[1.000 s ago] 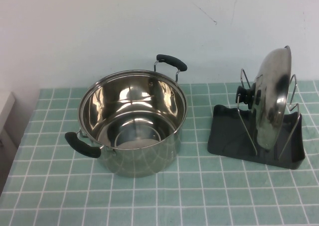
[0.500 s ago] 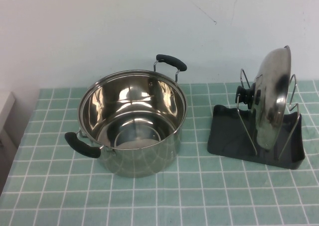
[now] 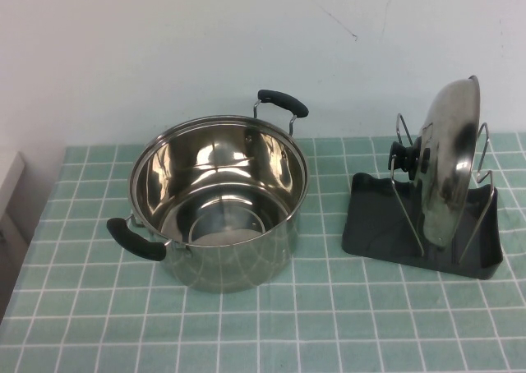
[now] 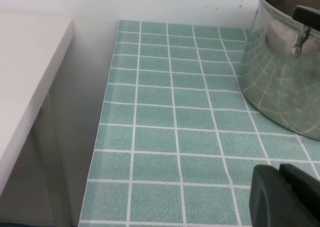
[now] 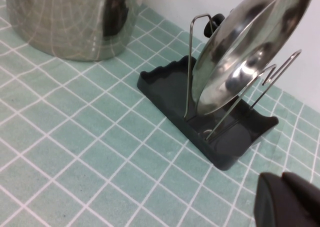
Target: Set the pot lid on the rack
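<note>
The pot lid (image 3: 448, 163) stands on edge in the rack (image 3: 378, 229), held between its two wire loops, black knob (image 3: 404, 155) facing the pot. It also shows in the right wrist view (image 5: 245, 52), upright in the dark grey rack (image 5: 165, 89). My right gripper (image 5: 285, 199) is shut and empty, high over the tiles, apart from the rack's near corner. My left gripper (image 4: 285, 194) is shut and empty, over the tiles by the table's left edge, short of the pot. Neither gripper shows in the high view.
The open steel pot (image 3: 218, 200) with two black handles stands at the table's middle-left; it also shows in the left wrist view (image 4: 285, 72) and right wrist view (image 5: 75, 17). A white counter (image 4: 25, 82) sits beside the table's left edge. A wall runs behind.
</note>
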Controlling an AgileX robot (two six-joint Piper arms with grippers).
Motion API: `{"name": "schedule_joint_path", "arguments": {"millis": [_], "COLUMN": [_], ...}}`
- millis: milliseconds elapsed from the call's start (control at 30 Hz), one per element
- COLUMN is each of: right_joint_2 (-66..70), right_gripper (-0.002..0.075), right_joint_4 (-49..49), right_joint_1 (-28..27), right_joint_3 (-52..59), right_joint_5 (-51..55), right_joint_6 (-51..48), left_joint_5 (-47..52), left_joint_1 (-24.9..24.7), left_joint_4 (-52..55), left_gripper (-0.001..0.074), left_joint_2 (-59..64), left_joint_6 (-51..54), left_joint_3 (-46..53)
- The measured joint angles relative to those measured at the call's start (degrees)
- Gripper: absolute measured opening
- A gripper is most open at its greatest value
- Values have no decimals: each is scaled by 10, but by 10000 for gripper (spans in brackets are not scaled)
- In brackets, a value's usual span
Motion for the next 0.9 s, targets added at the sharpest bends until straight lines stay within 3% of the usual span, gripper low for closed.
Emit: {"name": "schedule_joint_path", "arguments": {"millis": [267,433,600,700,900], "right_joint_2": [0,0,-6,-31,-75], "right_gripper": [1,1,0,0,0], "right_joint_4": [0,0,-94,-160,-179], "right_joint_1": [0,0,-19,-53,-106], "right_joint_3": [1,33,102,138,204], "right_joint_5": [-3,-72,-178,-188,-192], "right_joint_6": [0,20,135,225,285], "left_joint_5": [0,0,0,0,0], "left_joint_1": [0,0,0,0,0], "left_joint_4": [0,1,1,1,1], "left_gripper": [1,1,1,1,1], "left_joint_2": [0,0,0,0,0], "left_joint_6": [0,0,-1,0,0], "left_joint_3": [0,0,0,0,0]}}
